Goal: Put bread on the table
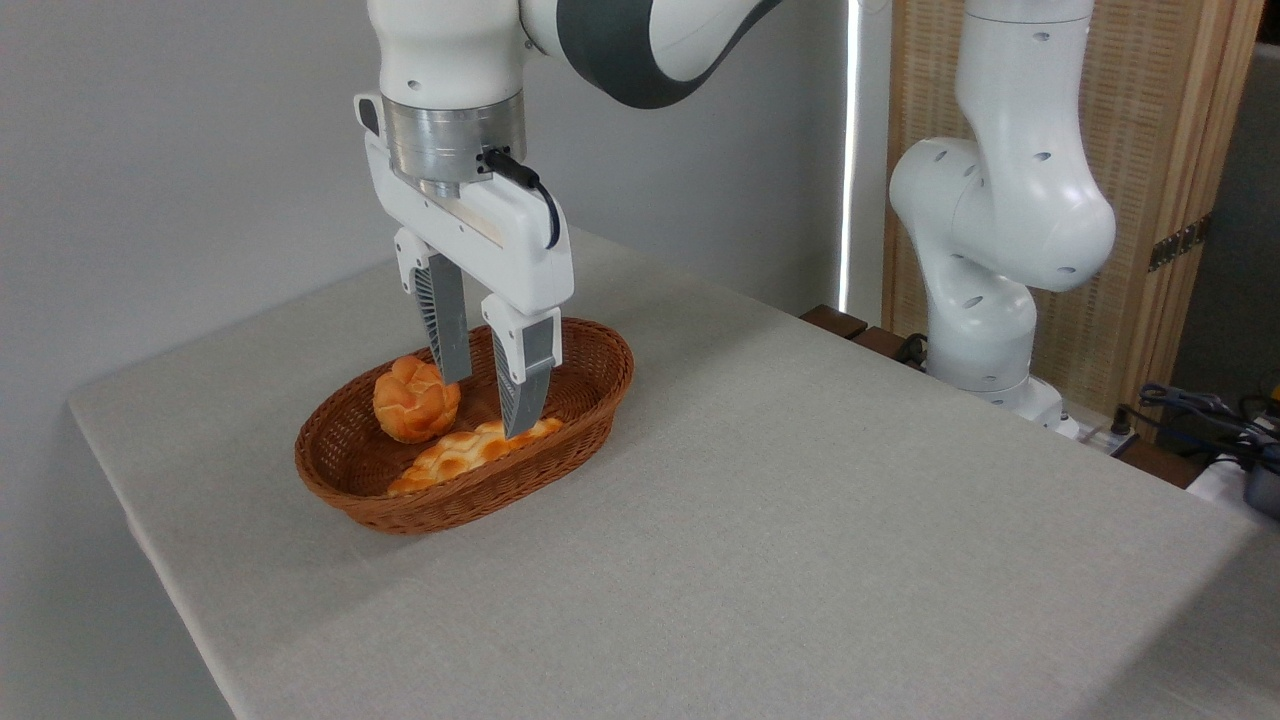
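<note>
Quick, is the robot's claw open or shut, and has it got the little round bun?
Gripper: open, holding nothing; it hangs above the basket, with the bread below it, not gripped.
</note>
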